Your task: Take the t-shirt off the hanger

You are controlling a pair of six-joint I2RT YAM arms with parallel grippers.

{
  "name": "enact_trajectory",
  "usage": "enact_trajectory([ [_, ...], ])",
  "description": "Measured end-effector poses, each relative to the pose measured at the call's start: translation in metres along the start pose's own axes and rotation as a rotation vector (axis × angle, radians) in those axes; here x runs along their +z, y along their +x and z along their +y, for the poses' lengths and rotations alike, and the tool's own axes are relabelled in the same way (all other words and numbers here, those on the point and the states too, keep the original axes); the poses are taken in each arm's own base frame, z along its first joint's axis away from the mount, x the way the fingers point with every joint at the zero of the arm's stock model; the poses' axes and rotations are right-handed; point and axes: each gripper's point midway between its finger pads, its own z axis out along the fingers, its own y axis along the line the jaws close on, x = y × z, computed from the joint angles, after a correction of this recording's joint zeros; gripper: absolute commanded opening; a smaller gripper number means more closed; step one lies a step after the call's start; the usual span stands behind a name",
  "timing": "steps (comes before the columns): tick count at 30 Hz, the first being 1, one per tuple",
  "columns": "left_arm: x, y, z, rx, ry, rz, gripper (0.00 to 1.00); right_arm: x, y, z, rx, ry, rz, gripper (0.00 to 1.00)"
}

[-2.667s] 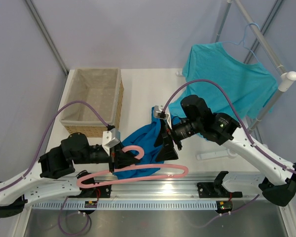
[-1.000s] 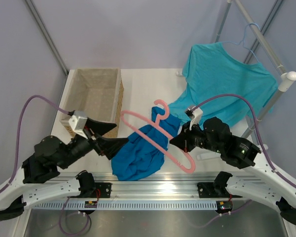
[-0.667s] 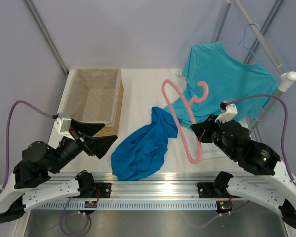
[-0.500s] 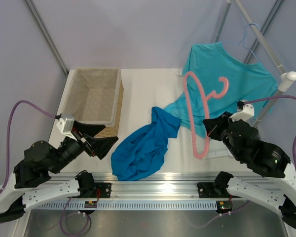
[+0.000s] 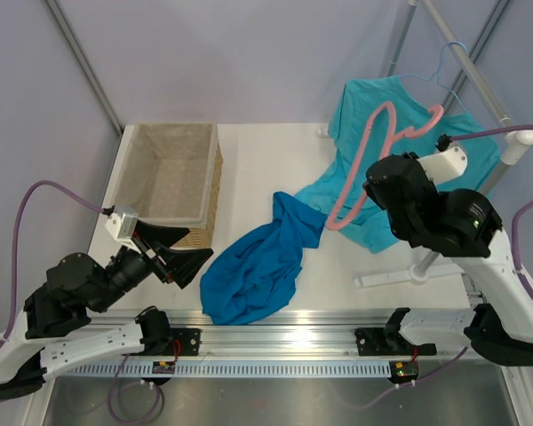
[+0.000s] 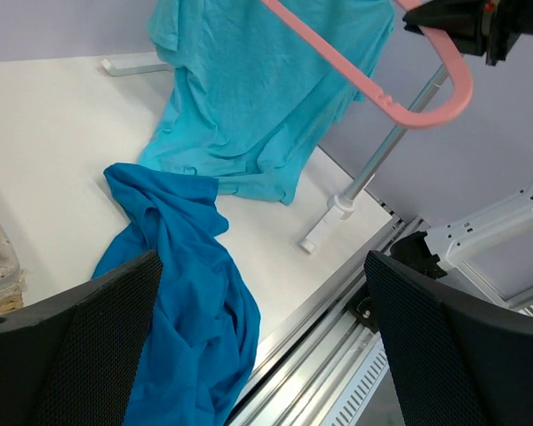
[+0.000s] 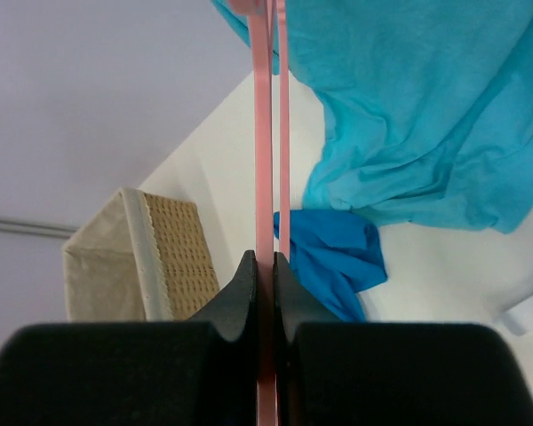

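T-shirt: the deep-blue t-shirt [image 5: 253,266] is seen lying crumpled on the white worktop [image 5: 258,160], between the basket and the teal shirt. It is off the hanger and well apart from it.
T-shirt, far end: in the left wrist view the narrow upper end of the t-shirt [image 6: 191,311] is seen touching the lower hem of the teal shirt [image 6: 249,98].
Hanger: the pink hanger [image 5: 356,169] is held bare in the air above the worktop. It is seen in front of the teal shirt, with its hook turned toward the far right.
Right hand: the right hand [image 7: 263,266] is clamped on the hanger. In the right wrist view its two fingers are pressed together on one pink bar [image 7: 263,133], and the second bar runs just beside it.
Left hand: the left hand [image 5: 200,244] is spread wide with nothing gripped. It is held high over the near left of the worktop, just beside the basket's near corner. It is pointed toward the t-shirt and is not touching it.
Basket: a lined wicker basket [image 5: 210,191] is set on the far left of the worktop.
Teal shirt: the teal shirt [image 5: 409,142] is hung on a thin light-blue wire hanger [image 5: 444,67] from the rack [image 5: 520,142] at the far right. Its lower hem is draped onto the worktop.
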Motion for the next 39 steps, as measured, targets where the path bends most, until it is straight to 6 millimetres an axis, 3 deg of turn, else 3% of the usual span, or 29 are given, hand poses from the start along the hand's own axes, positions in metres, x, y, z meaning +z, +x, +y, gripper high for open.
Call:
enact_trajectory([
  [3, -0.001, -0.002, 0.000, -0.001, 0.001, -0.003, 0.99, 0.010, 0.008, 0.017, 0.051, 0.019, -0.005, 0.00],
  [7, -0.002, -0.003, -0.001, -0.002, 0.001, -0.004, 0.99, 0.017, 0.017, 0.018, 0.090, 0.052, 0.000, 0.00],
  [17, -0.010, 0.002, 0.007, 0.007, -0.017, 0.013, 0.99, 0.021, -0.012, 0.016, 0.120, 0.079, -0.163, 0.00],
  [27, -0.014, 0.003, 0.013, 0.019, -0.039, 0.009, 0.99, 0.033, -0.013, 0.029, -0.037, 0.116, -0.216, 0.00],
  [33, -0.014, 0.004, 0.015, 0.025, -0.048, 0.015, 0.99, 0.032, -0.012, 0.027, -0.042, 0.114, -0.202, 0.00],
  [39, -0.014, 0.005, 0.015, 0.012, -0.050, 0.015, 0.99, 0.029, -0.002, 0.010, -0.064, 0.118, -0.158, 0.00],
])
